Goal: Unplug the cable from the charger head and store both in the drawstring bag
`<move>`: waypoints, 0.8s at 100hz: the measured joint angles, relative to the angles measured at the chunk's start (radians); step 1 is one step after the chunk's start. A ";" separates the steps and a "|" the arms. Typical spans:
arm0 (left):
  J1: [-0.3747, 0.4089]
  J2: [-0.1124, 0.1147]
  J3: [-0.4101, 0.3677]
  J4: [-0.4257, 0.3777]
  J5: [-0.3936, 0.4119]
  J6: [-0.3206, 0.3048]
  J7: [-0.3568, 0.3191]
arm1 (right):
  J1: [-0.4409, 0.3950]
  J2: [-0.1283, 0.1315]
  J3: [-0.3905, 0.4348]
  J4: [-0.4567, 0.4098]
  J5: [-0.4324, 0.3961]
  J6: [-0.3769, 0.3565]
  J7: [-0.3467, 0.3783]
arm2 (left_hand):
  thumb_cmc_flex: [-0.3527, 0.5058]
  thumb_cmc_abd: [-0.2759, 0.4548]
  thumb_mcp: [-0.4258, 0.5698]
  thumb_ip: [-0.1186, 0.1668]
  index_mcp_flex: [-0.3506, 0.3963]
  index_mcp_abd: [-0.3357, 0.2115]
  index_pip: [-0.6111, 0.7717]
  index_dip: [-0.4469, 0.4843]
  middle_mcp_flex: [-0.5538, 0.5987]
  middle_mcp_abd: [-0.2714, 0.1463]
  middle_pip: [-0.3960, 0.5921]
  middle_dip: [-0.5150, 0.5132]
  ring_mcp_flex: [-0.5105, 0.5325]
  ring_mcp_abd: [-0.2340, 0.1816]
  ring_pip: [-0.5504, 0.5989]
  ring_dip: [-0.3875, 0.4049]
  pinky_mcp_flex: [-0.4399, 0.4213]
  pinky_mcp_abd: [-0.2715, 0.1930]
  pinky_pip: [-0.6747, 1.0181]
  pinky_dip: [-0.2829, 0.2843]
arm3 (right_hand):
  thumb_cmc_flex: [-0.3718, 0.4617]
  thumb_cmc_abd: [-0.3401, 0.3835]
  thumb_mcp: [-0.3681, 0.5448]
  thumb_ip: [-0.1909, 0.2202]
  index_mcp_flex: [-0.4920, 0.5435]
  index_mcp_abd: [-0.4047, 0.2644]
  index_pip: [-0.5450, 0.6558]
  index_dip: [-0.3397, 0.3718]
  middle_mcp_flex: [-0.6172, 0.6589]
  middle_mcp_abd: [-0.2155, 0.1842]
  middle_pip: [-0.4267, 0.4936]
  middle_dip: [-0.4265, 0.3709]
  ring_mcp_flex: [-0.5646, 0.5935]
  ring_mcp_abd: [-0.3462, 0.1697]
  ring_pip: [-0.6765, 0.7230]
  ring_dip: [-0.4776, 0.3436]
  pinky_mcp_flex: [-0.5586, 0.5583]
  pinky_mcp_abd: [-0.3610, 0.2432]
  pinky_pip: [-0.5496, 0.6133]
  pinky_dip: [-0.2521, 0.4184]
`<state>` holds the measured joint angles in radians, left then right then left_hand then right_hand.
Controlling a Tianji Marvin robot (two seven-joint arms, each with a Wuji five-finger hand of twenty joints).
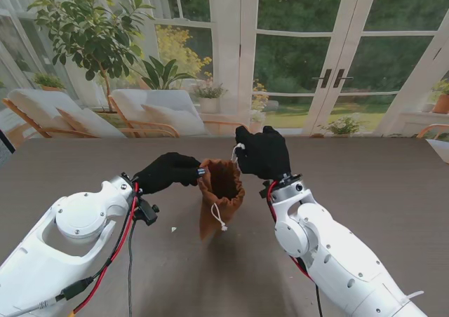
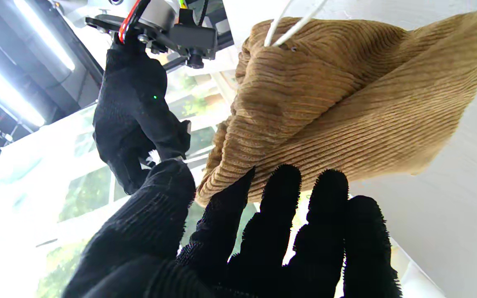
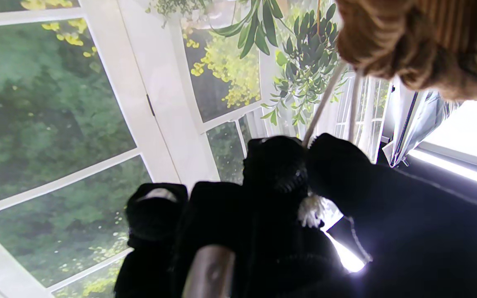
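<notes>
Two black-gloved hands are engaged with the tan corduroy drawstring bag (image 1: 221, 194) upright on the counter (image 1: 365, 177): the left hand (image 1: 168, 171) is open at its rim, the right hand (image 1: 263, 153) is pinched on the white drawstring (image 3: 321, 107), and an uneven pull could tip the bag or cinch its mouth shut.

Both arms are built of smooth, glossy white shells with rounded joint housings; the left arm (image 1: 66, 243) carries a round disc cap on its elbow joint. Red and black cables (image 1: 121, 243) run along the outside of the left arm, and a red cable shows at the right arm's (image 1: 330, 250) wrist. Black mounting brackets sit at each wrist. The left hand (image 1: 168, 171) and right hand (image 1: 263, 153) both wear black knitted gloves with a fuzzy texture. A small green light glows on the right hand's glove in the left wrist view.
</notes>
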<state>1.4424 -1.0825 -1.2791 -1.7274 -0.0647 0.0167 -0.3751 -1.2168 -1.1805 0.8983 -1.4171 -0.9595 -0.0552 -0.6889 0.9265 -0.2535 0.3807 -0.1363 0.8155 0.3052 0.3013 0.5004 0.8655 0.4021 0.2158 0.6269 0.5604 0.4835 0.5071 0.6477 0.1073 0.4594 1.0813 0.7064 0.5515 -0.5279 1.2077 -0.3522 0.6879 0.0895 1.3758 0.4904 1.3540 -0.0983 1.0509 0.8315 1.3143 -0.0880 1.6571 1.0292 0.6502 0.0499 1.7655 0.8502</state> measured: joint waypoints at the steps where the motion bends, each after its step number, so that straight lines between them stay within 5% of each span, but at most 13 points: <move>1: 0.001 -0.001 -0.001 0.000 0.000 0.001 0.001 | 0.000 0.000 0.000 0.000 0.000 0.000 0.000 | -0.004 0.000 0.006 0.000 -0.001 0.000 -0.013 -0.006 -0.002 0.000 -0.005 -0.005 -0.001 0.000 -0.008 -0.012 -0.002 0.000 -0.008 -0.003 | 0.000 0.000 0.000 0.000 0.000 0.000 0.000 0.000 0.000 0.000 0.000 0.000 0.000 0.000 0.000 0.000 0.000 0.000 0.000 0.000; 10: 0.014 -0.004 -0.011 -0.003 0.000 0.010 0.014 | 0.001 0.001 0.000 0.000 -0.003 0.000 0.000 | -0.057 0.008 0.072 0.028 -0.014 0.000 -0.074 -0.061 -0.040 0.010 -0.040 -0.053 -0.026 0.005 -0.069 -0.037 -0.018 -0.001 -0.062 -0.021 | 0.000 0.000 0.000 0.000 0.000 0.000 0.000 0.005 0.000 -0.002 0.000 0.000 0.000 -0.002 0.000 0.000 0.000 -0.001 0.001 0.000; 31: 0.049 -0.008 -0.031 -0.023 0.031 0.011 0.059 | 0.000 0.002 0.003 -0.010 -0.002 0.007 0.012 | -0.086 0.008 0.101 0.030 -0.038 -0.001 -0.097 -0.093 -0.053 0.006 -0.053 -0.078 -0.031 0.006 -0.092 -0.045 -0.023 -0.002 -0.079 -0.030 | 0.000 0.000 0.000 0.000 0.000 0.000 0.000 0.008 0.002 -0.005 0.001 0.000 0.009 -0.008 0.000 0.001 0.000 -0.007 0.003 0.000; 57: 0.116 -0.009 -0.068 -0.077 0.117 -0.004 0.094 | -0.007 0.003 0.013 -0.045 -0.001 0.041 0.037 | -0.148 -0.016 0.164 0.032 -0.078 0.027 -0.091 -0.082 -0.079 0.015 -0.024 0.025 -0.035 0.007 -0.036 0.002 -0.023 -0.002 -0.031 0.022 | 0.000 0.000 0.000 -0.007 0.000 0.000 0.000 0.008 0.002 -0.007 0.002 0.000 0.009 -0.011 0.000 0.002 0.000 -0.012 0.003 0.000; 68: 0.144 -0.008 -0.081 -0.106 0.170 -0.008 0.120 | -0.012 0.003 0.017 -0.061 -0.001 0.052 0.051 | -0.171 -0.055 0.199 0.032 -0.103 0.028 0.093 0.097 -0.087 0.015 0.048 0.190 -0.030 0.007 0.089 0.078 0.001 -0.003 0.077 0.064 | 0.000 0.000 0.000 -0.007 0.000 0.000 0.000 0.008 0.002 -0.007 0.002 0.000 0.009 -0.011 0.000 0.002 0.000 -0.012 0.003 0.000; 75: 0.159 -0.008 -0.083 -0.118 0.222 -0.017 0.152 | -0.016 0.004 0.019 -0.073 -0.001 0.061 0.061 | -0.179 -0.074 0.207 0.032 -0.142 0.032 0.382 0.304 -0.084 0.015 0.163 0.330 -0.004 0.007 0.205 0.142 0.048 -0.003 0.148 0.104 | 0.000 0.000 0.000 -0.007 0.000 0.000 0.000 0.008 0.002 -0.007 0.002 0.000 0.009 -0.011 0.000 0.002 0.000 -0.012 0.003 0.000; 80: 0.168 -0.008 -0.083 -0.125 0.239 -0.021 0.169 | -0.018 0.004 0.021 -0.081 -0.001 0.070 0.068 | -0.178 -0.078 0.186 0.031 -0.151 0.038 0.562 0.363 -0.064 0.012 0.266 0.402 0.044 0.007 0.292 0.179 0.100 -0.003 0.190 0.141 | 0.000 0.000 0.000 -0.007 0.000 0.000 0.000 0.008 0.002 -0.007 0.002 0.000 0.009 -0.011 0.000 0.002 0.000 -0.012 0.003 0.000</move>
<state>1.6104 -1.0909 -1.3625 -1.8522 0.1738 -0.0042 -0.2063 -1.2353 -1.1766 0.9192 -1.4984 -0.9604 0.0148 -0.6208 0.7487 -0.3320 0.5671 -0.1048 0.6647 0.3428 0.8637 0.8634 0.8012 0.4142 0.4821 1.0292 0.6042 0.4903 0.7990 0.8268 0.2070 0.4564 1.2711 0.8473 0.5515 -0.5280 1.2077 -0.3594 0.6879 0.0896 1.3760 0.4988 1.3556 -0.1057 1.0533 0.8315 1.3229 -0.0992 1.6574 1.0309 0.6502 0.0378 1.7689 0.8502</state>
